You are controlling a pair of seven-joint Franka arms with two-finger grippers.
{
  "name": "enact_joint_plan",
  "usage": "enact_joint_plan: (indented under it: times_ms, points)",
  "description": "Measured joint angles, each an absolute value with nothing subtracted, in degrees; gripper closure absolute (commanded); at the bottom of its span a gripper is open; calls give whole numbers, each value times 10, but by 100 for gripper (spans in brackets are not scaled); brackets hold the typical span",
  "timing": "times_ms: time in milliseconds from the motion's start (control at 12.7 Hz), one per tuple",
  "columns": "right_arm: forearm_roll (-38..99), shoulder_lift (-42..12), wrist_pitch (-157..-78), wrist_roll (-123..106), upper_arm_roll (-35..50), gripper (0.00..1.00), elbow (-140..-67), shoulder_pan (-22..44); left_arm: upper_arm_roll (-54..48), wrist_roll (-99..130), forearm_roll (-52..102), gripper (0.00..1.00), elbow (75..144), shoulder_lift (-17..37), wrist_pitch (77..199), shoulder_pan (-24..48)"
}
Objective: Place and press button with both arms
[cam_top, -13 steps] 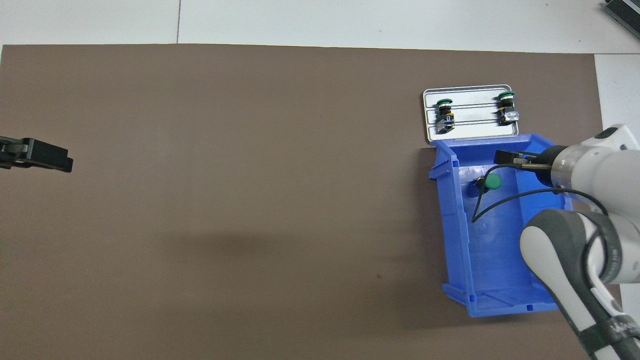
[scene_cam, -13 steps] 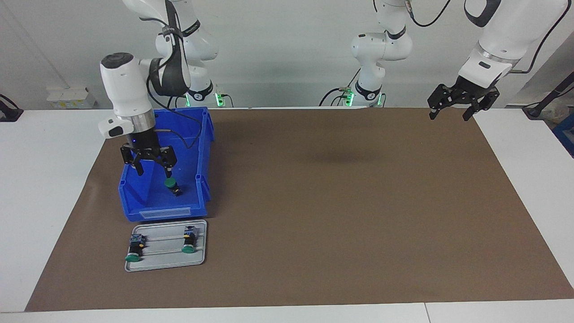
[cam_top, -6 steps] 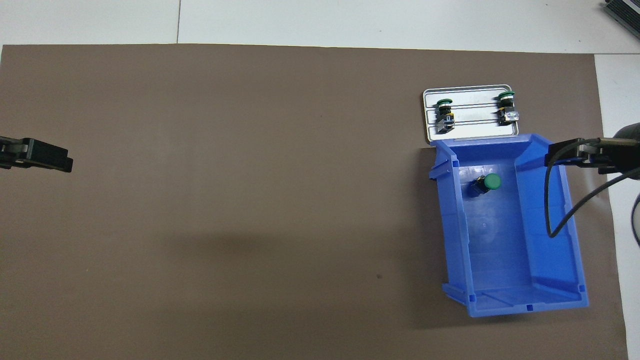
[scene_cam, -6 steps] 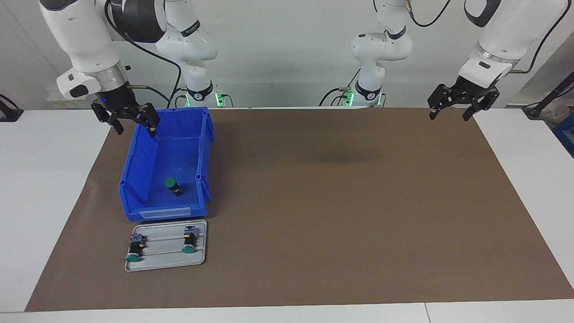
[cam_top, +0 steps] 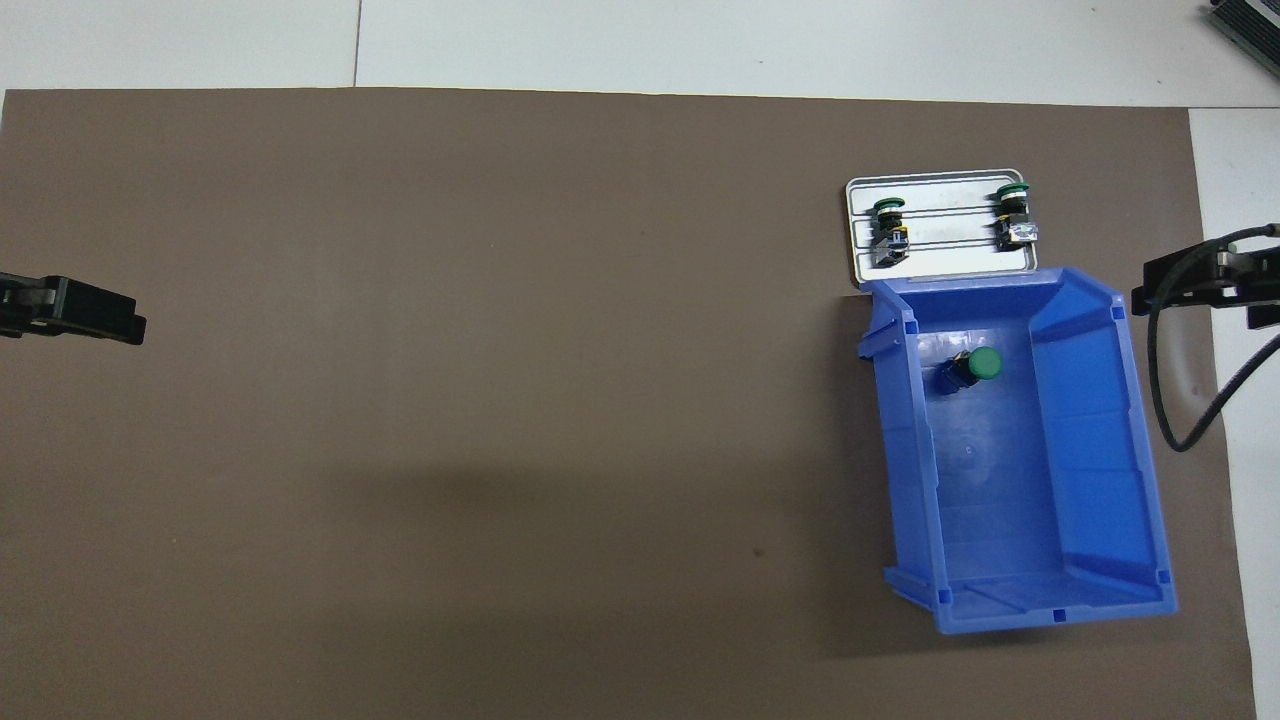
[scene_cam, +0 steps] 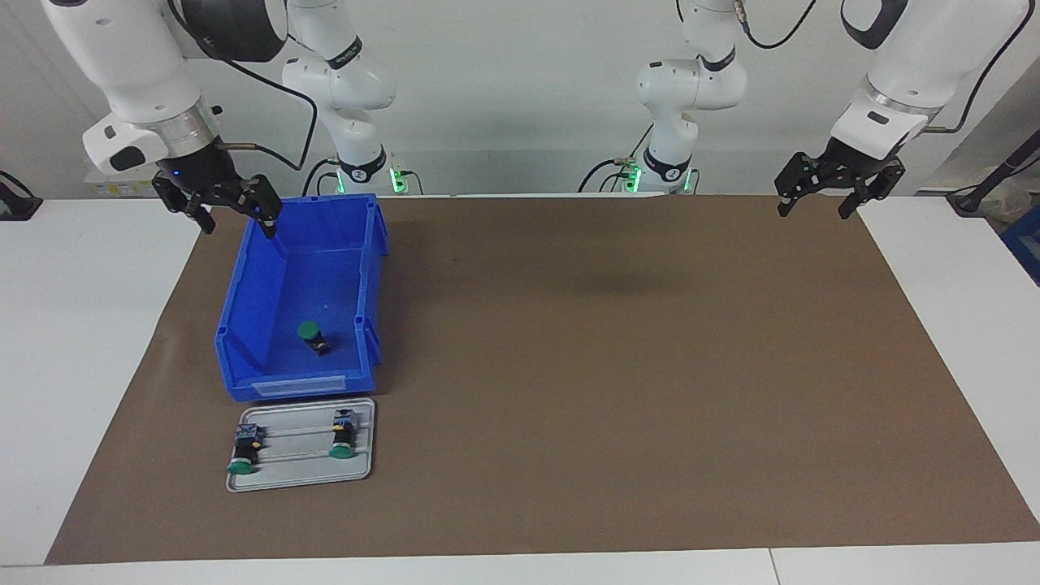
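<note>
A green-capped button (scene_cam: 311, 335) stands upright on the floor of the blue bin (scene_cam: 244, 325), left of centre in the facing view. Two more buttons (scene_cam: 244, 448) rest on the grey metal tray (scene_cam: 361, 467) just below the bin. The right gripper (scene_cam: 218, 205) hangs at upper left, over the bin's corner, fingers spread wide and empty. The left gripper (scene_cam: 838, 184) waits at upper right over the brown mat (scene_cam: 617, 366), also wide and empty.

A big brown mat (scene_cam: 617, 366) is lying on a white table (scene_cam: 73, 325). A plain white wall (scene_cam: 520, 97) is standing at the back, and soft light is falling everywhere.
</note>
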State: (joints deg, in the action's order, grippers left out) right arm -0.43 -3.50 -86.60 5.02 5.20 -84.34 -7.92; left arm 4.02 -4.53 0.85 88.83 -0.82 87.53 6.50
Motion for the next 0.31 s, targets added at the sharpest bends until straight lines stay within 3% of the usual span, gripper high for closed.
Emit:
enact_joint_plan:
  times_ms: [314]
  points:
    - [-4, -42, -862, 50, 56, 0, -840, -74, 40, -45, 9, 0, 888, -8, 875, 65]
